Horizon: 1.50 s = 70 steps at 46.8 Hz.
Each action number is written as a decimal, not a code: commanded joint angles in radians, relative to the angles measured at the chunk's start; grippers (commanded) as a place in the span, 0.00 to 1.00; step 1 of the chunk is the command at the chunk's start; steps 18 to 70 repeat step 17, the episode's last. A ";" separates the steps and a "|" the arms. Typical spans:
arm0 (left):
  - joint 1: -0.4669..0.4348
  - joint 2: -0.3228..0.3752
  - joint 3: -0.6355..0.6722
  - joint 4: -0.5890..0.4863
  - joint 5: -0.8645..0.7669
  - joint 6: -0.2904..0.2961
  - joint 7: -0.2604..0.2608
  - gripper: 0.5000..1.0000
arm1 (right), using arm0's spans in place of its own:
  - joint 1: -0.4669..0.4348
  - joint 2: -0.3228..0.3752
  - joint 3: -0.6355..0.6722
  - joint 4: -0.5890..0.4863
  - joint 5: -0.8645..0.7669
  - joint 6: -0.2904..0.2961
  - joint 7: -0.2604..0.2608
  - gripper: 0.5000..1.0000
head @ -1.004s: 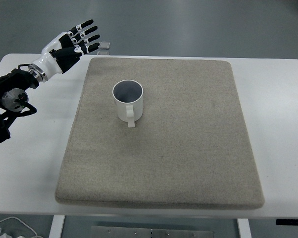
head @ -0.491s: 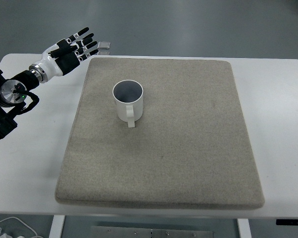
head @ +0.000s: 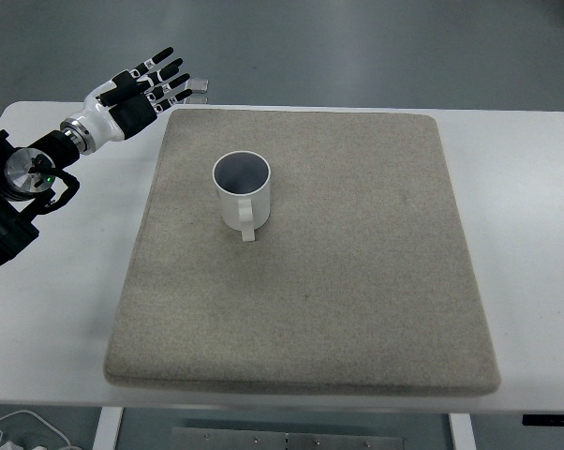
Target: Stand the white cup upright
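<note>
Since the earlier frames, only the left arm had shifted: the left hand sat a bit lower than 1 s before and a touch right of where it was 0.5 s ago, w/ the forearm slightly farther from the left edge. Cup and mat had not moved.

Left hand was held over the table's far-left corner, just off the mat's top-left corner, not touching the mat or cup. Its fingers were spread & straight, pointing up-right, holding nothing. A small clear object lay just beyond the fingertips at the table's far edge; can't tell what it was.

Cup was white, standing upright, mouth up, on the grey mat's upper-left part, handle pointing toward the near edge. It was well apart from the hand.

Mat covered most of the white table. Cables showed below the table at bottom left
</note>
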 commanded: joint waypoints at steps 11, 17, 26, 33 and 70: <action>0.005 0.001 0.000 0.001 0.000 -0.001 -0.002 0.99 | -0.001 0.000 -0.001 0.000 0.002 -0.008 0.000 0.86; 0.006 0.001 0.000 0.000 0.000 -0.001 -0.002 0.99 | -0.001 0.000 -0.009 0.000 -0.009 -0.008 0.000 0.86; 0.006 0.001 0.000 0.000 0.000 -0.001 -0.002 0.99 | -0.001 0.000 -0.009 0.000 -0.009 -0.008 0.000 0.86; 0.006 0.001 0.000 0.000 0.000 -0.001 -0.002 0.99 | -0.001 0.000 -0.009 0.000 -0.009 -0.008 0.000 0.86; 0.006 0.001 0.000 0.000 0.000 -0.001 -0.002 0.99 | -0.001 0.000 -0.009 0.000 -0.009 -0.008 0.000 0.86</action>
